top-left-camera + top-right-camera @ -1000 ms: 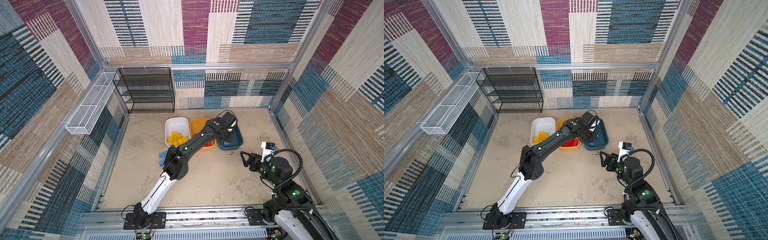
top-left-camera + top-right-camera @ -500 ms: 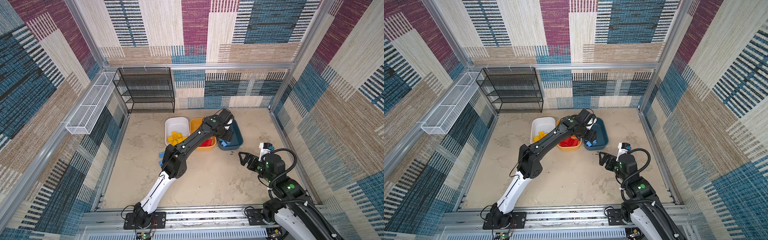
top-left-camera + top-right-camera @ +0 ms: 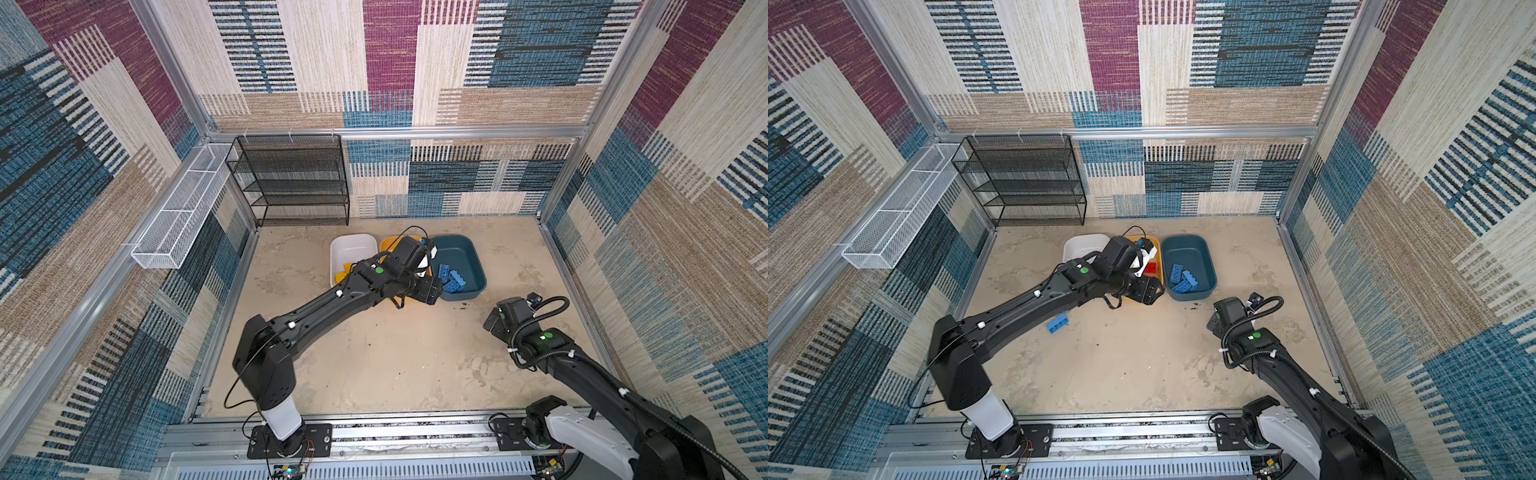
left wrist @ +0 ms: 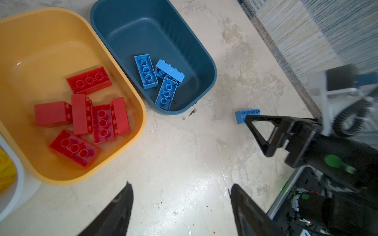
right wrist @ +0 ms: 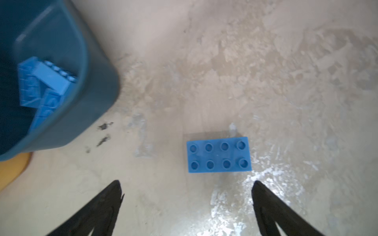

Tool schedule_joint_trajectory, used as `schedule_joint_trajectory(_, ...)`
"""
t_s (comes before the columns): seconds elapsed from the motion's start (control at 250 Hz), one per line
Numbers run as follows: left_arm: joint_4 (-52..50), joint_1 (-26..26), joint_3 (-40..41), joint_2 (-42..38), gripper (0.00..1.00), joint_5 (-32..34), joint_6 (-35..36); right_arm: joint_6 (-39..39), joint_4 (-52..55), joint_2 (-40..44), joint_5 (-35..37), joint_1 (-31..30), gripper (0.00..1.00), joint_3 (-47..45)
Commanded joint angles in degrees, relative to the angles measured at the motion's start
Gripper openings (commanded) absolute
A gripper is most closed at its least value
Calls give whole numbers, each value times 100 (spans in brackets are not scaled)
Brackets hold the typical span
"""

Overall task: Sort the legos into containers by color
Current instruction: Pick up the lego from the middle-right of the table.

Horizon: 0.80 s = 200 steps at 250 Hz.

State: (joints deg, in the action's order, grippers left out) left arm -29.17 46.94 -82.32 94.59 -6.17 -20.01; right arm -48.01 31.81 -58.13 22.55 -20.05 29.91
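Three containers stand side by side at the back: a white tub with yellow legos, a yellow-orange tub with several red legos, and a teal tub with three blue legos. My left gripper hovers open and empty over the floor, just in front of the orange and teal tubs. My right gripper is open above the floor, and a blue lego lies studs up just ahead of its fingertips. Another blue lego lies on the floor beside my left forearm.
A black mesh shelf rack stands at the back left. A white wire basket hangs on the left wall. Aluminium frame rails edge the floor. Bare floor stretches between the two arms and in front of the tubs.
My left gripper has opened wider and drawn back from above the teal tub toward the front. My right gripper's jaws have spread wider and it has moved lower.
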Motion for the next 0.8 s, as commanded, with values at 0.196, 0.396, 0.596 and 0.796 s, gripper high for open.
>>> schedule_joint_trajectory(0.196,984,177,2360,-1489,74,16,-723,-10,-371,-542,246,344,100,-135)
schedule_joint_trajectory(0.396,1045,182,3265,-2131,73,180,-923,589,-882,-626,-318,837,100,-210)
schedule_joint_trajectory(0.596,1076,177,3602,-2316,73,123,-1005,951,-1093,-1189,-669,981,100,-21)
schedule_joint_trajectory(0.796,1104,184,3859,-2420,73,155,-1090,1096,-1120,-1596,-744,1002,99,119)
